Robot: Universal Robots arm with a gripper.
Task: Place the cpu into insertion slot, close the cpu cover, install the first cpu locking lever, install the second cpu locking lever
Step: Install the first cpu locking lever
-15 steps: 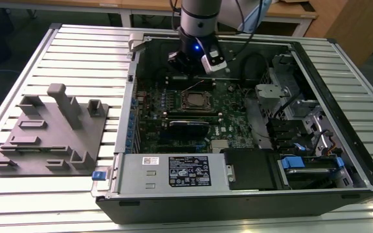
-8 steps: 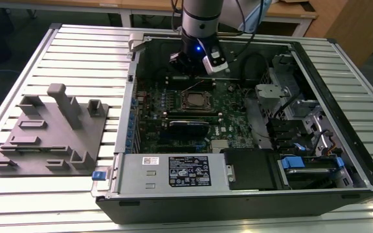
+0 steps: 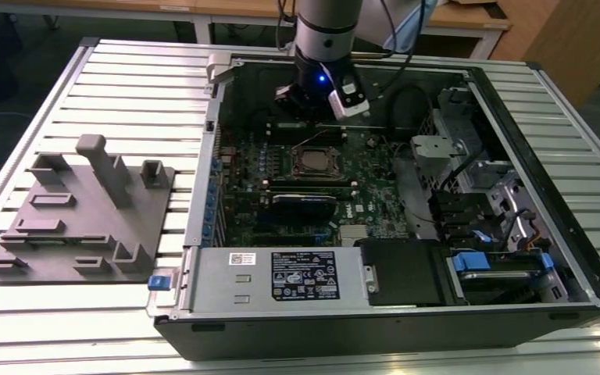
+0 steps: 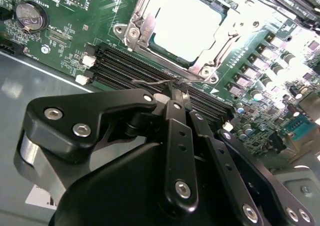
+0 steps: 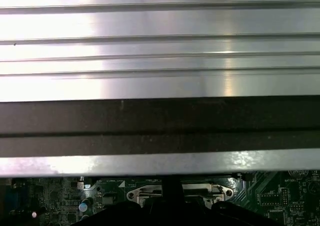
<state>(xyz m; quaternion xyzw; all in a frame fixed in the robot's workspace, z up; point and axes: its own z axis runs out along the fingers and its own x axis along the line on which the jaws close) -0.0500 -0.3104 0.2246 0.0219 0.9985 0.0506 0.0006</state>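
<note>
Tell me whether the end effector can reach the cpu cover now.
Probably yes: the end effector hovers right beside the cpu cover, above the memory slots, with nothing between them in the second wrist view.

You've got a glossy bare-metal cpu, shiny silvery metal cpu cover, matt black gripper with bright steel screws, lacquered green circuit board, ribbed brushed-metal counter, matt grey plastic fixture.

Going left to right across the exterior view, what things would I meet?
In order: grey holder plate → the insertion slot on the green board → grey metal bracket → blue-handled drive bay.
</note>
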